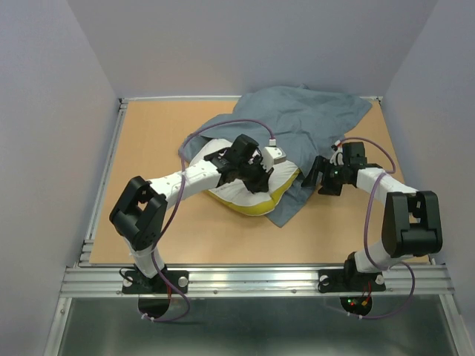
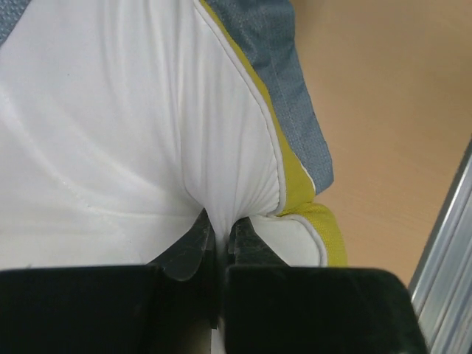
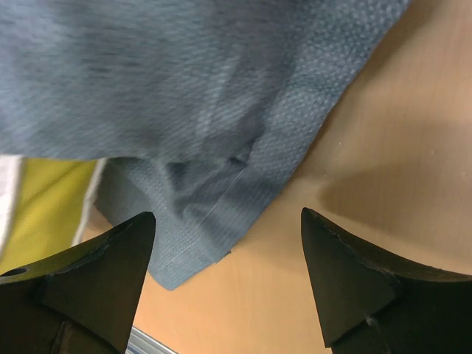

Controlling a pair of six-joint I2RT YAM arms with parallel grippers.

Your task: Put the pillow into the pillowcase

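Observation:
The white pillow [image 1: 239, 194] with its yellow underside lies mid-table, its far part under the blue-grey pillowcase [image 1: 304, 115]. My left gripper [image 1: 256, 169] is shut on a pinch of the pillow's white cover [image 2: 147, 133] near its yellow edge [image 2: 324, 228]. The pillowcase [image 2: 284, 66] lies beside that edge. My right gripper [image 1: 315, 174] is open and empty just right of the pillowcase's near corner. In the right wrist view the pillowcase [image 3: 206, 96] fills the top, its corner between my spread fingers [image 3: 110, 258], with yellow pillow [image 3: 51, 199] at the left.
The table is a tan board [image 1: 156, 133] with a metal rail [image 1: 252, 278] along the near edge and grey walls around. The rail also shows in the left wrist view [image 2: 450, 251].

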